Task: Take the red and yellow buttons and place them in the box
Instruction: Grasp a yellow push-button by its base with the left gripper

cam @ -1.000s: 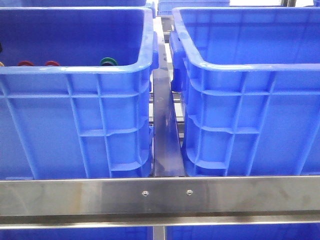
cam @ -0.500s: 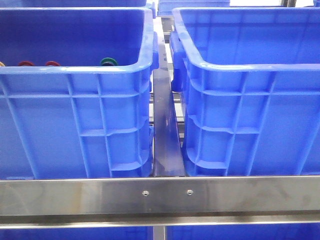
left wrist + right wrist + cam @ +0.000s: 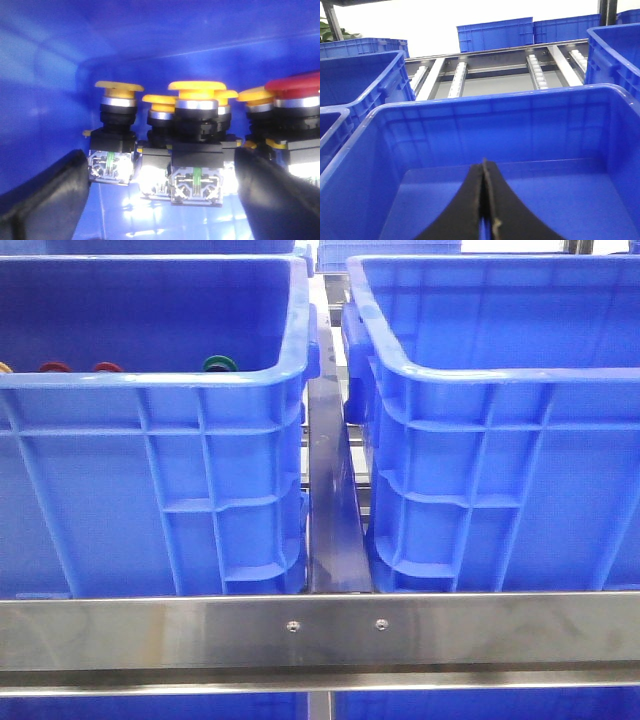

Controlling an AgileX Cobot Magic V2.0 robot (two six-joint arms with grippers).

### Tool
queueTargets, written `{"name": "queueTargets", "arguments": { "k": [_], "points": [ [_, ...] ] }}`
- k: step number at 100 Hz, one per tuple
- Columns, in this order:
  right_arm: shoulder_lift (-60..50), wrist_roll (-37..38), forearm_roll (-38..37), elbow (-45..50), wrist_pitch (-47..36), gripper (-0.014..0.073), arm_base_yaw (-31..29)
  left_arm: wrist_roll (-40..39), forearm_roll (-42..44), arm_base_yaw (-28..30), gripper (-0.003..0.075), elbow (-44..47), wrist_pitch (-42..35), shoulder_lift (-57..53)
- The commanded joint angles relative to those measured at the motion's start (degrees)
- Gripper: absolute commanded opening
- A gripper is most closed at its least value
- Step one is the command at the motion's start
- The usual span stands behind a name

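In the left wrist view, several yellow buttons and one red button stand upright on black and clear switch bodies on the floor of a blue crate. My left gripper is open and empty, low in front of them, its fingers wide on either side. My right gripper is shut and empty above the bare floor of another blue box. In the front view neither gripper shows. Red caps peek over the left crate's rim.
A green button sits by the red caps in the left crate. The right crate stands beside it across a dark metal rail. A steel bar runs along the front. More blue crates and roller tracks lie beyond.
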Motion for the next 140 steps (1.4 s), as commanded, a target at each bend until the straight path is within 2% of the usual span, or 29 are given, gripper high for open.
{"name": "queueTargets", "arguments": {
  "k": [1, 60, 140],
  "points": [
    [-0.10, -0.69, -0.19, -1.60, 0.69, -0.0067, -0.21, -0.78, -5.63, -0.34, 0.0547, -0.79, 0.94, -1.38],
    [-0.10, -0.69, -0.19, -1.60, 0.69, -0.0067, -0.21, 1.18, -8.27, -0.34, 0.0547, -0.79, 3.36, -1.38],
    [-0.10, -0.69, -0.19, -1.60, 0.69, -0.0067, -0.21, 1.18, -6.83, -0.34, 0.0547, -0.79, 0.33, 1.36]
  ]
}}
